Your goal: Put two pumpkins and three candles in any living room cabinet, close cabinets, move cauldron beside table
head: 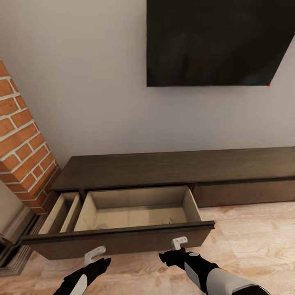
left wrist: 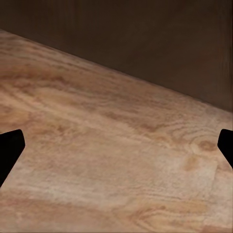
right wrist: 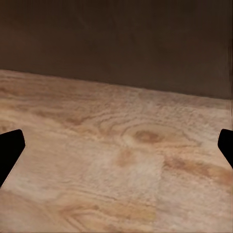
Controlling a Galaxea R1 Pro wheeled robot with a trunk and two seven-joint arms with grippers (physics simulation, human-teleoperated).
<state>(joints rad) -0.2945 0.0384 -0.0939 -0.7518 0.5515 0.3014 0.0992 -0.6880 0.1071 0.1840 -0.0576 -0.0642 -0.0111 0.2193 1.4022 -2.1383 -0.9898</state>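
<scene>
The long, low dark brown cabinet (head: 172,166) runs along the wall. Its wide drawer (head: 123,239) is pulled out toward me, and the pale beige interior looks bare apart from faint marks I cannot make out. A narrow compartment (head: 61,213) to its left also stands open. The drawer front at the right (head: 241,192) is closed. Just in front of the open drawer's face, my left gripper (head: 95,254) and right gripper (head: 179,243) hang low over the floor, both open and holding nothing. In both wrist views the dark fingertips (left wrist: 9,150) (right wrist: 9,150) sit far apart over wood planks. The pumpkins, candles and cauldron are out of view.
A red brick chimney (head: 20,143) rises at the left, with a dark fireplace base (head: 12,250) beside the open drawer's corner. A large black screen (head: 217,41) hangs on the pale wall above the cabinet. Light wood plank floor (head: 254,246) stretches to the right.
</scene>
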